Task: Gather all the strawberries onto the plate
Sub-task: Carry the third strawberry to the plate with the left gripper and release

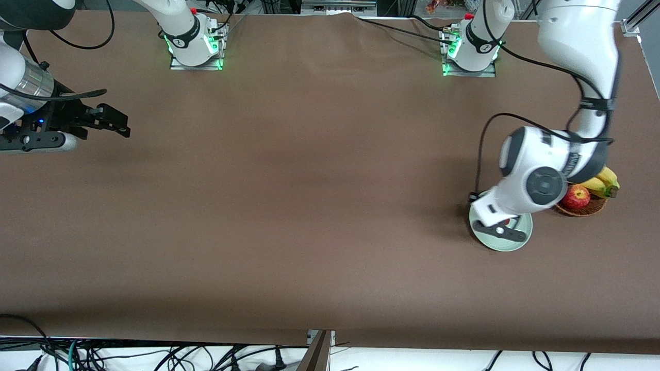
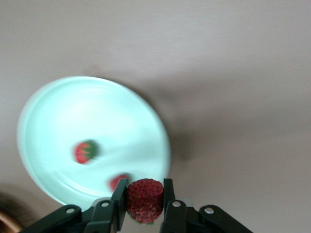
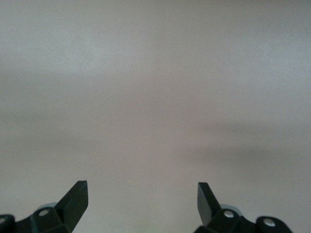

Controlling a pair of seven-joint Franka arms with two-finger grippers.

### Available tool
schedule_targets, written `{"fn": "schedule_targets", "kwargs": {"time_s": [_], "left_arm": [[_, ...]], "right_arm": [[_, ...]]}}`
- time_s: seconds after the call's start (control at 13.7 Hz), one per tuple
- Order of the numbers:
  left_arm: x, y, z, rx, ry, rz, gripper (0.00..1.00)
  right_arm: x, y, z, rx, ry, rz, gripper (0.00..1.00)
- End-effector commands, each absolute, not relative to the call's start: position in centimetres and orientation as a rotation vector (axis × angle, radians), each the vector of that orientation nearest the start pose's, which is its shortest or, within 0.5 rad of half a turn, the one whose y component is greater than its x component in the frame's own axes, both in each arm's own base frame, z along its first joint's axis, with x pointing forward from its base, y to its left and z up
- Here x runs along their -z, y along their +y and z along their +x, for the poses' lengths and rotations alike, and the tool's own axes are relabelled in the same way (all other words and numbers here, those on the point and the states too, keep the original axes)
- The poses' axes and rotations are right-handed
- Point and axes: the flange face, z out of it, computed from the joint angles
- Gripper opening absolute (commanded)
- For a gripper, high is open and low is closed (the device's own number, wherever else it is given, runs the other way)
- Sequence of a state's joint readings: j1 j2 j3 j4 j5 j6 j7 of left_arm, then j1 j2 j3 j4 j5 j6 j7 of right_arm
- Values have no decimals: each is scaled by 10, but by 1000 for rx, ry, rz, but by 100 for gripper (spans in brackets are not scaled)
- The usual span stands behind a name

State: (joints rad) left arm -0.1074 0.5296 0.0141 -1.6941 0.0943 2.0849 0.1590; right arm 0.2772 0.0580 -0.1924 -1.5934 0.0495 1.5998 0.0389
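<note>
My left gripper [image 2: 145, 184] is shut on a red strawberry [image 2: 145, 201], which it holds just above the rim of the pale mint-green plate [image 2: 73, 116]. Two more strawberries lie in the plate, one [image 2: 85, 151] near its middle and one [image 2: 116, 181] close to the held berry. In the front view the left arm's hand covers most of the plate [image 1: 508, 246], which sits toward the left arm's end of the table. My right gripper [image 1: 121, 123] waits at the right arm's end with its fingers [image 3: 77, 196] wide open over bare table, nothing between them.
A brown wicker basket [image 1: 582, 210] stands right beside the plate, slightly farther from the front camera. It holds a red apple [image 1: 576, 197] and yellow bananas [image 1: 606, 181]. The left arm's wrist hangs by the basket. Brown tabletop stretches between the two arms.
</note>
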Motion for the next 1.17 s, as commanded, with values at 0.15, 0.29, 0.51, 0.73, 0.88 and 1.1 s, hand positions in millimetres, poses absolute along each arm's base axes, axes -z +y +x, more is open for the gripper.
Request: {"fn": "schedule_targets", "kwargs": {"time_s": [0.15, 0.29, 0.51, 0.73, 0.88, 1.1], "left_arm": [[-208, -36, 666, -106, 616, -3006, 0], [-199, -37, 659, -114, 615, -3015, 6], [-208, -38, 662, -103, 610, -3015, 100], [-264, -40, 667, -62, 582, -3015, 100], [-323, -40, 669, -53, 569, -3013, 100], [-415, -38, 683, -66, 539, -3006, 100]], "right_arm": [[-594, 55, 581, -46, -93, -3127, 99], [-595, 53, 582, -34, -90, -3126, 99], [-596, 50, 583, -25, -45, -3126, 99], [-594, 48, 588, -24, -35, -3129, 99], [-595, 49, 589, -8, -33, -3126, 99], [-600, 51, 594, 70, -34, -3116, 99]]}}
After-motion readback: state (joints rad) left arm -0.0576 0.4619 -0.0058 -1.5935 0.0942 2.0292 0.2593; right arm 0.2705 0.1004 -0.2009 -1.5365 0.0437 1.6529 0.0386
